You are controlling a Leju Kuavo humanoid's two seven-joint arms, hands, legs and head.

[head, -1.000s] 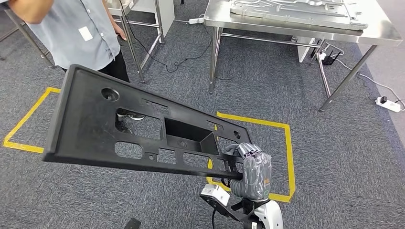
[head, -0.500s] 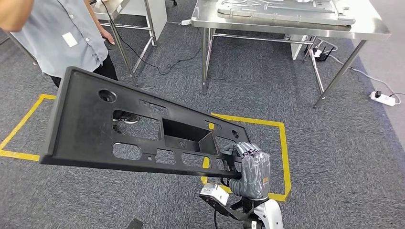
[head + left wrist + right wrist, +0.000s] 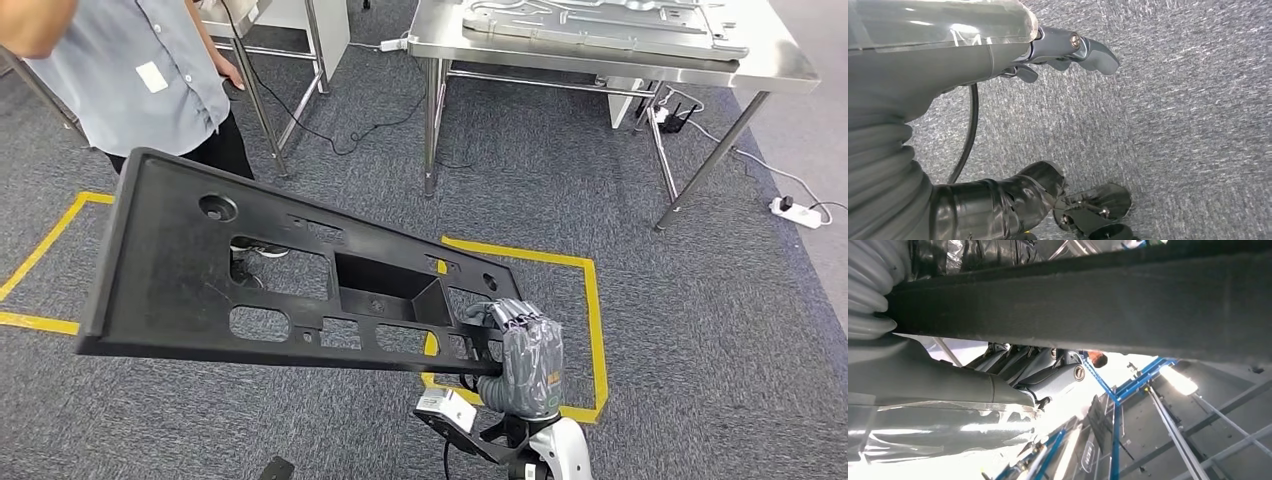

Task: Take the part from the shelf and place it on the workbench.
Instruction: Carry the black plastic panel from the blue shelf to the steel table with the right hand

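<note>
The part is a long black plastic panel (image 3: 180, 270) with several cut-outs, held tilted above the carpet and reaching left across the head view. My right hand (image 3: 525, 360) grips its near right end from below. In the right wrist view the panel's dark edge (image 3: 1098, 305) runs across the frame, with my right hand (image 3: 1023, 372) curled around it. My left hand (image 3: 998, 55) hangs over grey carpet with its fingers apart and nothing in it. The steel workbench (image 3: 780, 65) stands ahead at the far right.
A flat metal sheet part (image 3: 600, 25) lies on the workbench. A person (image 3: 130, 70) in a grey shirt stands at the far left beside another steel table's leg (image 3: 250, 90). Yellow floor tape (image 3: 595, 320) marks a rectangle ahead. A power strip (image 3: 795, 212) lies right.
The whole picture has shifted, so the camera has moved: the workbench and floor tape sit slightly further left. The panel stays in my right hand at the same attitude.
</note>
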